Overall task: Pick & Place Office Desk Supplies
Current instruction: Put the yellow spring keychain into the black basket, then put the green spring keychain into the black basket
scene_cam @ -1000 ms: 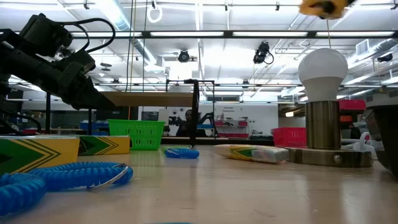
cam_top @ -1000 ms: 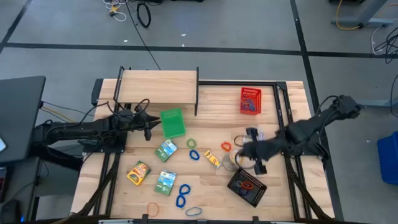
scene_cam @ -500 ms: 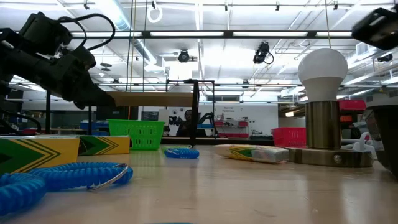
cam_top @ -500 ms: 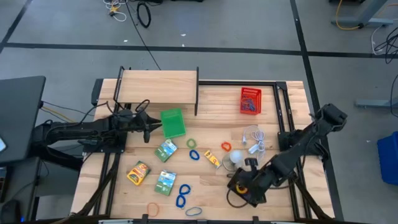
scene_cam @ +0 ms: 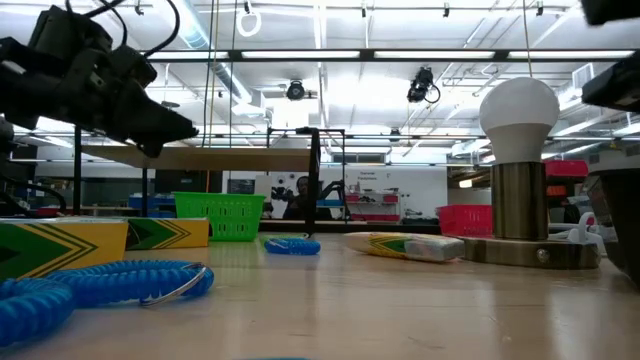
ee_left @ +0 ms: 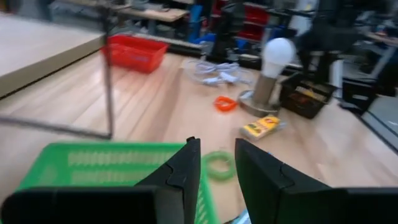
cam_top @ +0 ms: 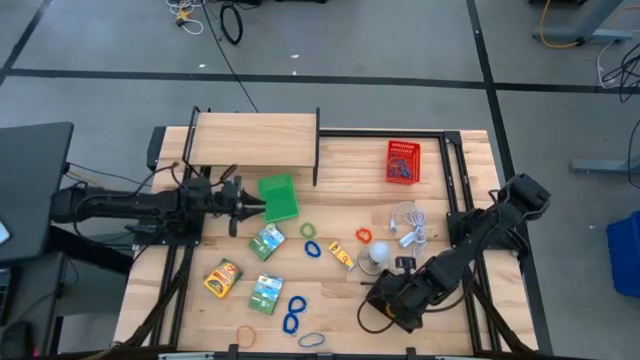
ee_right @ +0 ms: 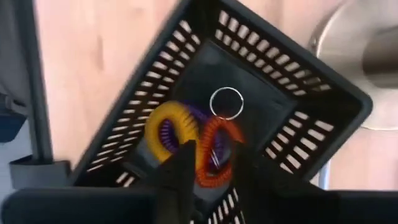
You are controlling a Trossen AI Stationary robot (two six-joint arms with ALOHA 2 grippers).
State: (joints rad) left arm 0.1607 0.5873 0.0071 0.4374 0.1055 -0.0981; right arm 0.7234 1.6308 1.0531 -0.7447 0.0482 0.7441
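Swinging from beside the white bulb lamp [cam_top: 378, 253] down to the lower right of the overhead frame, the right gripper [cam_top: 393, 296] now hangs directly above the black mesh basket [ee_right: 323, 81], its jaws parted a little and empty. Below it in the wrist picture lie a yellow coil loop [ee_right: 166, 132], an orange coil loop [ee_right: 217, 152] with a metal ring, and a purple one between them, all resting on the basket floor, only the yellow one apparently just let go. Hovering over the basket keeps a drop inside its walls.

At left centre, the left gripper [cam_top: 250, 204] has edged right to the rim of the green basket [cam_top: 279, 197]; its jaws stand narrowly apart with nothing visible between them, likely lined up to reach onward to a green loop [ee_left: 219, 165] just past the basket.

Supplies not yet sorted lie across the middle and lower table: green printed packets [cam_top: 267, 241], a yellow packet [cam_top: 223, 278] lying diagonally, and a small yellow piece [cam_top: 341, 256] with its long axis running upper left to lower right. Blue loops [cam_top: 293, 312] sit near the bottom edge. A red basket [cam_top: 402, 162] stands at upper right.
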